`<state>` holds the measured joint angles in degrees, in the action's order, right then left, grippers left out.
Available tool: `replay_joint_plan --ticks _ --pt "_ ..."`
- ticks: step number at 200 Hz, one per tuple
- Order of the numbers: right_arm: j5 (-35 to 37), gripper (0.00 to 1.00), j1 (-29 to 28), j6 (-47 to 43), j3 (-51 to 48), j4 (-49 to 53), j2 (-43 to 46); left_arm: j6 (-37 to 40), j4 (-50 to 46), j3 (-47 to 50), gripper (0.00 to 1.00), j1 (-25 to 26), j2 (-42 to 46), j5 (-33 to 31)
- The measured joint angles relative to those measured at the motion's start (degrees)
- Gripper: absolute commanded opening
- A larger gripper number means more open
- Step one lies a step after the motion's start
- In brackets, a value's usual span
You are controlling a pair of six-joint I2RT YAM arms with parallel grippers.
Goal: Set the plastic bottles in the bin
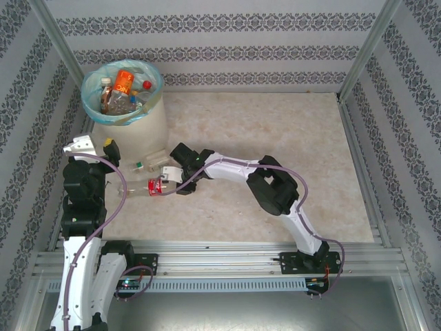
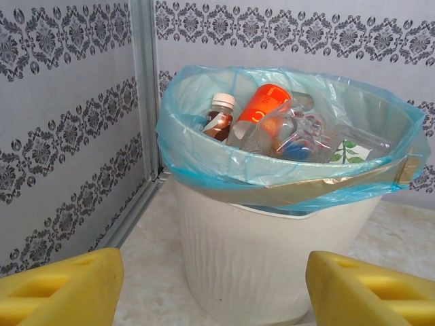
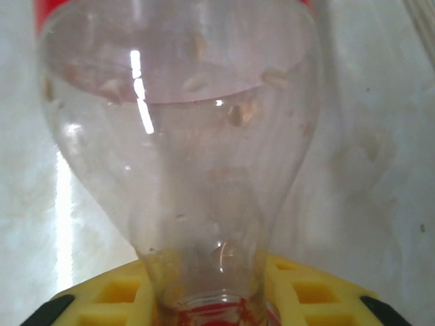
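Right gripper (image 3: 212,302) pinches a clear bottle (image 3: 180,136) by the neck, one yellow finger on either side of it. I note the bottle lies on the table (image 1: 275,138), near the bin (image 1: 141,131). My left gripper (image 2: 214,288) hangs spread, nothing between its fingers, facing the bin wall. Several bottles (image 2: 268,119) sit inside the bin, heaped in the blue bag (image 2: 204,163).

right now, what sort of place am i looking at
Probably a lab test cell, not a home: wallpapered panels in a metal frame, two robot arms bolted to a rail, a bin holding plastic bottles.
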<state>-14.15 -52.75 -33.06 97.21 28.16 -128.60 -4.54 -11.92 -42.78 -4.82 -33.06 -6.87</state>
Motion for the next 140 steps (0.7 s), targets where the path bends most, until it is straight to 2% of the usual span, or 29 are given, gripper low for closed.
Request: replay_joint_plan --ticks 34,70,101,140 --pt "-0.04 0.12 -0.39 -0.59 -5.49 -0.68 4.92 0.61 0.02 -1.66 0.72 0.0 -0.81 0.26" --pt "-0.07 0.11 -0.76 0.07 -11.37 -2.58 10.58 1.27 0.92 -4.5 0.73 0.0 -2.01 3.08" --pt "0.55 0.1 -0.79 1.62 -20.11 -4.44 19.47 2.67 3.96 -6.8 0.77 0.0 -3.61 16.24" --pt "2.82 0.09 -1.4 5.03 -31.17 -6.4 33.57 1.86 11.19 -11.04 0.9 0.31 -10.1 34.62"
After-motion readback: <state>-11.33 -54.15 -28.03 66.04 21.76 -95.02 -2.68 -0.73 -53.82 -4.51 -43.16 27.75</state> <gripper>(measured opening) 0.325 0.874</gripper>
